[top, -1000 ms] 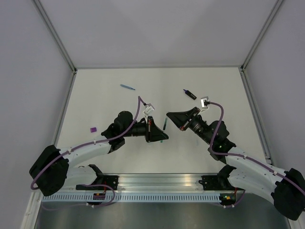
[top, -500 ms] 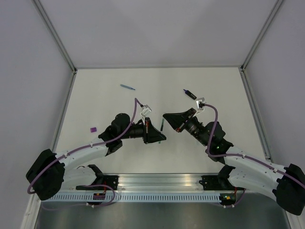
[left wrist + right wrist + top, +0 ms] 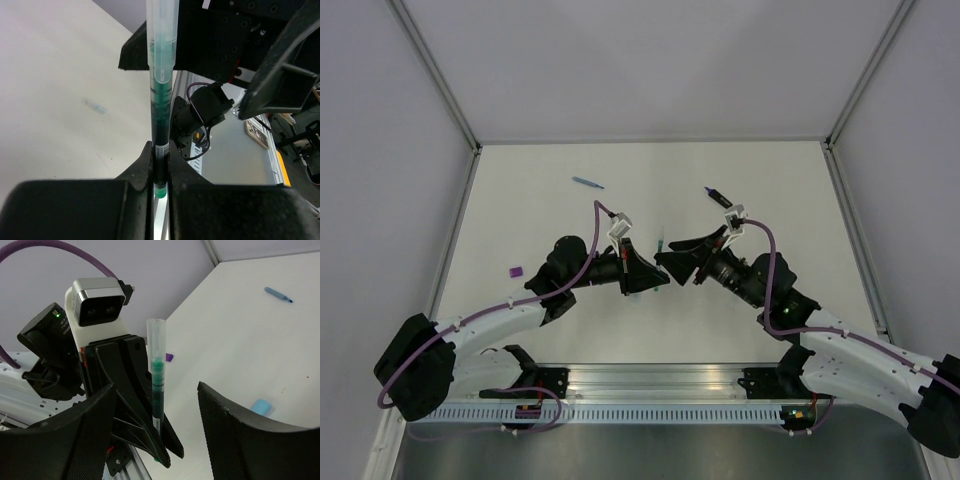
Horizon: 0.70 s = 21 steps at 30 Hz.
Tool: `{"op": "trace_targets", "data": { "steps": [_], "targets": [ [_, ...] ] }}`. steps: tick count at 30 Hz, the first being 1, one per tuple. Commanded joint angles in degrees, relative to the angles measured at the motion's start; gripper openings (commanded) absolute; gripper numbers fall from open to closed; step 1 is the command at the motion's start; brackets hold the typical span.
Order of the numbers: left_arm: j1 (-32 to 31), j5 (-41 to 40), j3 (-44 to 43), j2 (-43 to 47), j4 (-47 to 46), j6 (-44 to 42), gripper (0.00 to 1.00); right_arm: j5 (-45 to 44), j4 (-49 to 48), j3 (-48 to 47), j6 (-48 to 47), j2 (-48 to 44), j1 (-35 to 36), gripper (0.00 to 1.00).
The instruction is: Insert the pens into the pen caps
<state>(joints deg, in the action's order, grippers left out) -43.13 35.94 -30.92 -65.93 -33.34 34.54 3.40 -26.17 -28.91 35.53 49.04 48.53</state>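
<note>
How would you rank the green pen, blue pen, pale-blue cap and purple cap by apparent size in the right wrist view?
green pen, though nearest the camera
blue pen
pale-blue cap
purple cap

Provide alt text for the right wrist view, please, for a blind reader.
The left claw holds a thin green pen upright, framed by the open right claw. On the table behind lie a blue pen, a pale-blue cap and a purple cap.

In the left wrist view, can't see the top of the thin green pen (image 3: 161,100), cut off at the edge. Can't make out the pale-blue cap (image 3: 95,106) there either, just a blur.
</note>
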Motion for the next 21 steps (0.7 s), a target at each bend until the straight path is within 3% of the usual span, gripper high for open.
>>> {"op": "trace_targets", "data": {
  "steps": [1, 21],
  "targets": [
    [0.0, 2.7, -1.3, 0.5, -4.9, -0.7, 0.02, 1.3, 2.9, -5.8, -2.7, -0.1, 0.1, 0.73],
    [0.0, 8.6, -1.3, -0.5, -8.8, 0.2, 0.02, -1.6, 7.0, -15.1, -7.2, 4.3, 0.1, 0.70]
  ]
}}
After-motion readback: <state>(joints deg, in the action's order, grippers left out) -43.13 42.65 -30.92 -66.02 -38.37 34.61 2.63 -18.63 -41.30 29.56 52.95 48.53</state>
